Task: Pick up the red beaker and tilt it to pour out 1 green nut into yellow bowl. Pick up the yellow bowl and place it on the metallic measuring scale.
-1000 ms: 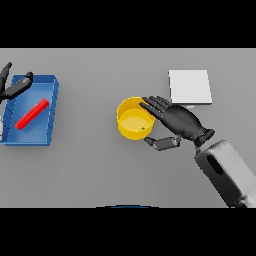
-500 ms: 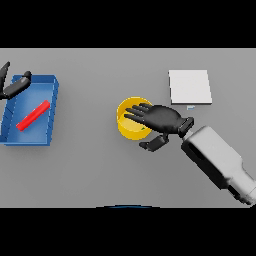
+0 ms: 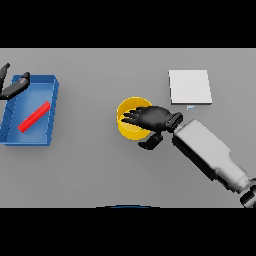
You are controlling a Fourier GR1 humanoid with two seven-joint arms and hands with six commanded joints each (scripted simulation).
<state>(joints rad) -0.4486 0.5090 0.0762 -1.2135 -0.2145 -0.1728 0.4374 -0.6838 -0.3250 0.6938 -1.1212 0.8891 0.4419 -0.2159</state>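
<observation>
Moved farther over round yellow bowl [image 3: 131,120]: right hand [image 3: 152,118], fingers spread flat, thumb curled outside rim, grasping nothing.

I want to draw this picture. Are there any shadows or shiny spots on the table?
Head view: light is flat and even; the grey table shows no glare and no clear shadows. The right hand over the yellow bowl looks solid black, and the metallic scale plain white.

My right hand [image 3: 152,119] covers right half of yellow bowl [image 3: 128,123]; bowl contents not visible. My left hand [image 3: 13,87] cut off by left picture edge, fingers only partly visible. Small mark below scale [image 3: 189,86] too small to read.
</observation>
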